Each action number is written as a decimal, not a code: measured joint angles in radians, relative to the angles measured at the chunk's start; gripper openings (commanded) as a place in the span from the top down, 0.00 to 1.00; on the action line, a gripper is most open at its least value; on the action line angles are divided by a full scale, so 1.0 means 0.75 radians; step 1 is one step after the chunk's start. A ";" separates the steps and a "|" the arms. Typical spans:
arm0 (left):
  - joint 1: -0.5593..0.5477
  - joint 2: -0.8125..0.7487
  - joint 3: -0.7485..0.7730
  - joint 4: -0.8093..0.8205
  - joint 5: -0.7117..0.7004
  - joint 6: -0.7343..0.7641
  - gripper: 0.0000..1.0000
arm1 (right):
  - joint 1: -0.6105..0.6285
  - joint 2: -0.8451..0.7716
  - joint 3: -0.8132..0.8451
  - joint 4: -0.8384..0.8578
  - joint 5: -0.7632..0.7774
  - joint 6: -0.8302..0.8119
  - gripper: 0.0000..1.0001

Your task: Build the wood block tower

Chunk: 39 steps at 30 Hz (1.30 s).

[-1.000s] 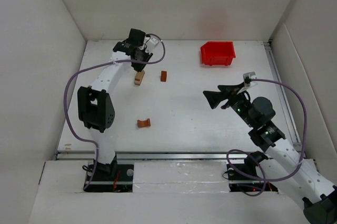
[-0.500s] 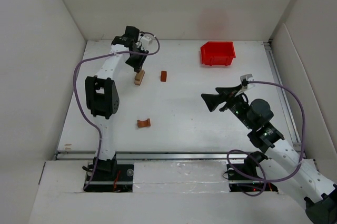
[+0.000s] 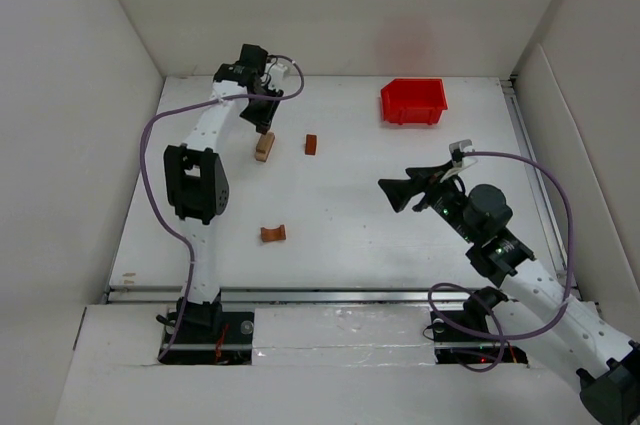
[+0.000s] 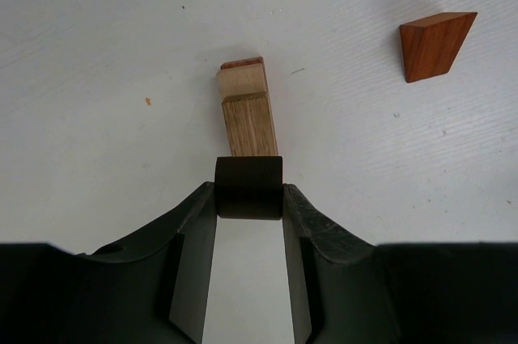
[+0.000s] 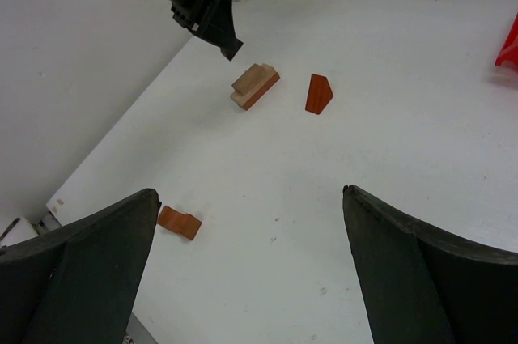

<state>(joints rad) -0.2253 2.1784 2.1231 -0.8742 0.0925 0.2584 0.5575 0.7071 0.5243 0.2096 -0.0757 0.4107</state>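
Observation:
The tower (image 3: 264, 147) is a small stack of tan blocks on a reddish-brown piece at the table's back left; it also shows in the left wrist view (image 4: 247, 109) and the right wrist view (image 5: 255, 85). My left gripper (image 3: 263, 121) hangs just behind and above it, shut on a dark brown block (image 4: 248, 188). A reddish-brown wedge block (image 3: 311, 144) stands just right of the tower. A reddish-brown arch block (image 3: 273, 234) lies nearer the front. My right gripper (image 3: 395, 190) is open and empty over the table's middle right.
A red plastic bin (image 3: 413, 101) stands at the back right. White walls close in the table on the left, back and right. The left arm's purple cable (image 3: 150, 135) loops out on the left side.
The left arm has moved down and turned a little, still holding the dark block by the tower. The right gripper has drifted slightly to the left.

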 measured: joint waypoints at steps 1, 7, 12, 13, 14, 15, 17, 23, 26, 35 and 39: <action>0.000 0.008 0.004 0.001 -0.006 -0.004 0.93 | 0.000 0.002 0.000 0.000 0.001 0.000 0.00; 0.000 0.064 0.005 -0.020 -0.025 -0.015 0.93 | 0.000 0.002 0.000 -0.001 0.009 0.000 0.00; 0.000 0.084 -0.003 -0.021 -0.033 -0.018 0.92 | 0.000 0.003 0.000 0.000 0.012 0.000 0.00; 0.000 0.086 -0.003 -0.022 -0.034 -0.018 0.92 | 0.000 0.003 0.000 0.000 0.012 0.000 0.00; 0.000 0.086 -0.003 -0.022 -0.035 -0.018 0.91 | 0.000 0.003 0.000 0.000 0.012 0.000 0.00; 0.000 0.088 -0.003 -0.021 -0.035 -0.018 0.91 | 0.000 0.003 0.000 0.000 0.012 0.000 0.00; 0.000 0.090 -0.003 -0.021 -0.035 -0.018 0.90 | 0.000 0.003 0.000 0.000 0.012 0.000 0.00; 0.000 0.109 -0.003 -0.021 -0.036 -0.018 0.87 | 0.000 0.003 0.000 0.000 0.012 0.000 0.00; 0.000 0.122 -0.003 -0.020 -0.045 -0.018 0.86 | 0.000 0.003 0.000 0.000 0.012 0.000 0.00; 0.000 0.157 -0.003 -0.017 -0.059 -0.018 0.81 | 0.000 0.003 0.000 -0.001 0.012 0.000 0.00; 0.000 0.157 0.000 -0.016 -0.064 -0.018 0.78 | 0.003 0.003 0.000 0.000 0.012 0.000 0.00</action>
<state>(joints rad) -0.2253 2.2963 2.1231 -0.8864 0.0444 0.2451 0.5598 0.7094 0.5243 0.2096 -0.0666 0.4107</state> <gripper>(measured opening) 0.308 0.999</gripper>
